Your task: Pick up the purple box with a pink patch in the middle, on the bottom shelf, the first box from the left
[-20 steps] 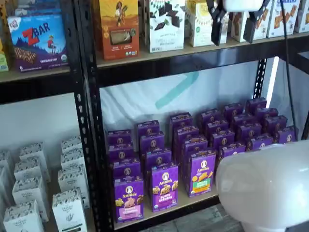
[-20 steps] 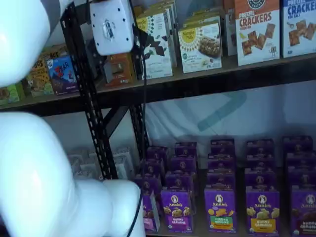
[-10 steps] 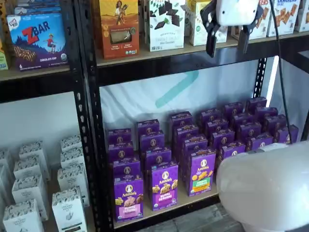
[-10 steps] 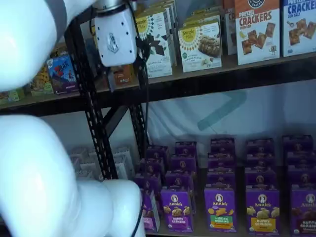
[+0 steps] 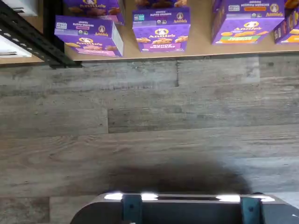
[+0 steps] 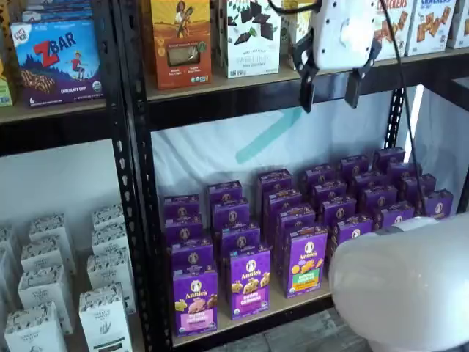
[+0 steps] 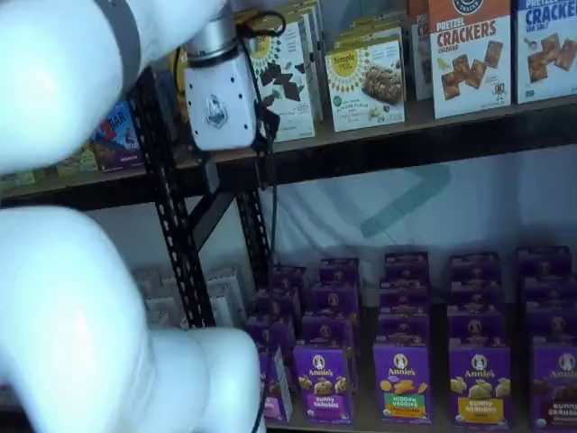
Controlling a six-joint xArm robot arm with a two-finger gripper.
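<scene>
My fingers (image 6: 327, 90) hang spread apart, a plain gap between the two black tips and nothing in it, high up in front of the dark edge of the upper shelf (image 6: 242, 84). In a shelf view my white gripper body (image 7: 219, 99) shows side-on beside the black perforated upright (image 7: 171, 216), with a cable running down past it.

The purple box (image 6: 195, 301) I am after stands upright at the front left corner of the bottom shelf (image 6: 293, 302), just inside the rack's upright (image 6: 143, 220). Its pink patch sits low on the front, under the snack picture and the round white logo. In the wrist view the same box (image 5: 88, 36) stands at the front lip of the tan board (image 5: 196, 49), next to the black rail. Just beside it stands a box with a purple patch (image 6: 250, 282), and beyond that one with a green patch (image 6: 305, 262). Behind these, rows of the same purple boxes run back toward a pale sheet (image 6: 242, 147) with a teal stripe that closes off the rear.

The upper shelf carries an orange box (image 6: 180, 40), a white box with dark squares (image 6: 250, 35) and cracker boxes (image 7: 468, 54). The bay to the left holds a blue Zbar box (image 6: 57, 60) above and small white cartons (image 6: 51, 286) below.

Under the rack the floor (image 5: 149, 121) is grey wood-look planking with a dark shadow across it. My own big white arm (image 6: 403, 286) bulges into the lower right of a shelf view.
</scene>
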